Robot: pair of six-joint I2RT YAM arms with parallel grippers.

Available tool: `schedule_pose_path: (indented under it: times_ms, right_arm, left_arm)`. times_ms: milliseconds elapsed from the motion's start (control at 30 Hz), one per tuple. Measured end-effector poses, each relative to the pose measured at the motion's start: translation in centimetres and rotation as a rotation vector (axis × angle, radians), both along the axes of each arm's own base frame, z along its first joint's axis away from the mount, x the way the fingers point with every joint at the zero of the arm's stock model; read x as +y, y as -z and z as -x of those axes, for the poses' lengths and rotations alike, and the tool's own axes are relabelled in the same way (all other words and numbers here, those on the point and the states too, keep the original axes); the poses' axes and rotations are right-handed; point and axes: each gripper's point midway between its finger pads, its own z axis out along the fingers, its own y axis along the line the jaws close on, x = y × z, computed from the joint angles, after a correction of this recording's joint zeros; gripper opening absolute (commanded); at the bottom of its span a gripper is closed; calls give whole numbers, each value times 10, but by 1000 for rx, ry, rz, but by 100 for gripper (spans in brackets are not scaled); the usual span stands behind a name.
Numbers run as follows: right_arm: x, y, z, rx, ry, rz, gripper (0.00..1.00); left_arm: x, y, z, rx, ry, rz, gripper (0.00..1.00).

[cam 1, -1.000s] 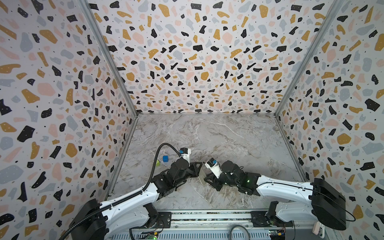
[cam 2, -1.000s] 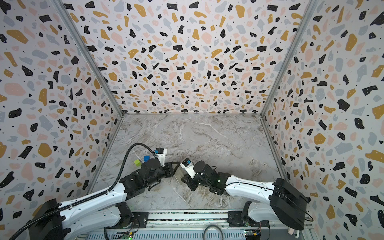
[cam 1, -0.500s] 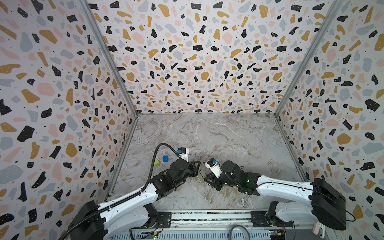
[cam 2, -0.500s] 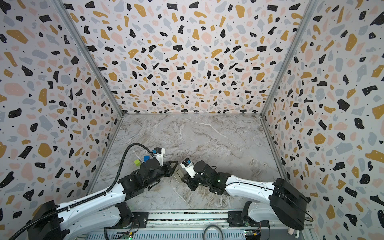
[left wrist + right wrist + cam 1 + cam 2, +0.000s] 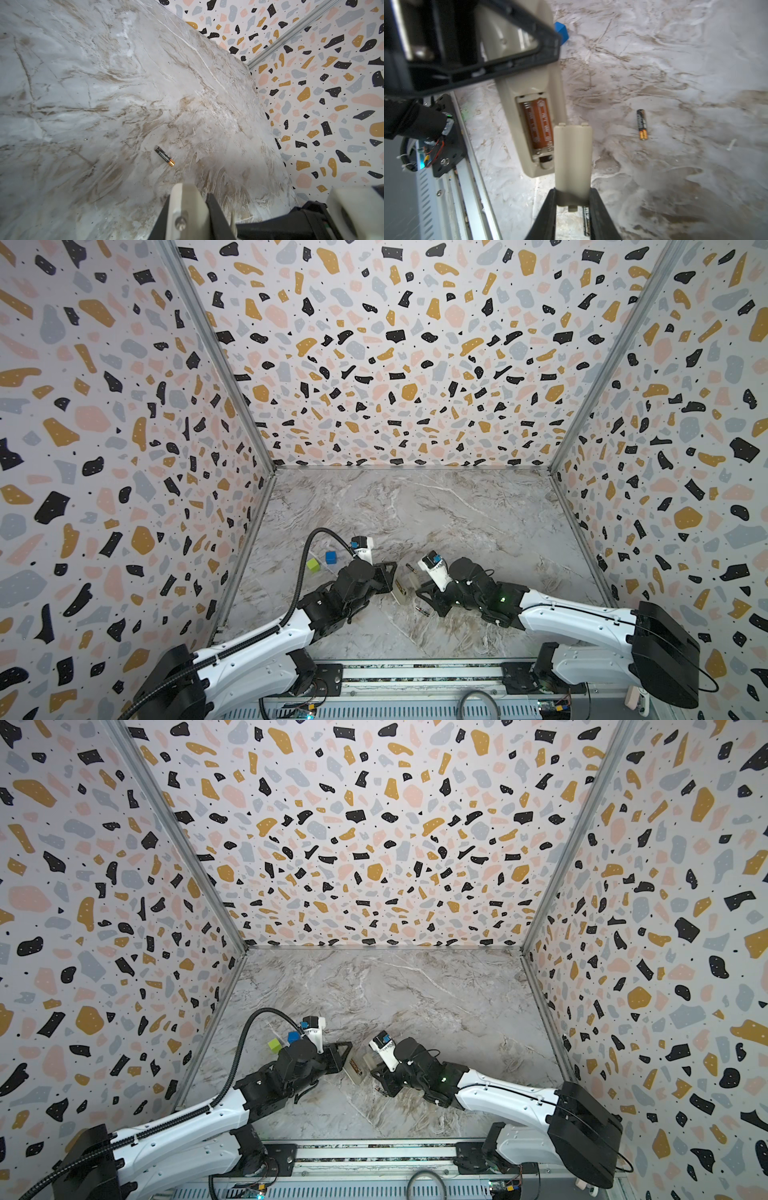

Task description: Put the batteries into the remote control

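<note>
Pinching the detached battery cover (image 5: 572, 158), the right gripper (image 5: 573, 193) hovers just beside the remote control (image 5: 508, 93), whose other end the left gripper (image 5: 188, 209) clamps. Its recess (image 5: 538, 122) gapes empty. The nearer battery (image 5: 586, 220) lies on the table (image 5: 675, 62) under the right fingers (image 5: 599, 212), lengthwise along them. The farther battery (image 5: 642, 124) also looks closer to the right arm.

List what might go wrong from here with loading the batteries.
1. The right gripper is shut on the battery cover while the recess is empty; setting the cover down could knock the near battery lying by its fingers.
2. The far battery lies loose on the table; a nudge may roll it.
3. The left gripper clamps the remote control at one end only; pressing batteries in could tilt it.
</note>
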Motion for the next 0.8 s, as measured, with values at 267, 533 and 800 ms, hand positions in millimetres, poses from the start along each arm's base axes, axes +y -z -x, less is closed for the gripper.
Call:
schedule_pose_path:
  times_ms: [267, 533, 800]
  right_arm:
    - [-42, 30, -24, 29, 149, 127, 21]
    - [-71, 76, -30, 91, 222, 311, 22]
    - [-77, 91, -34, 119, 244, 379, 22]
  left_arm:
    - [-3, 7, 9, -19, 59, 10, 0]
    - [-1, 5, 15, -46, 91, 20, 0]
    - [1, -6, 21, -96, 120, 44, 0]
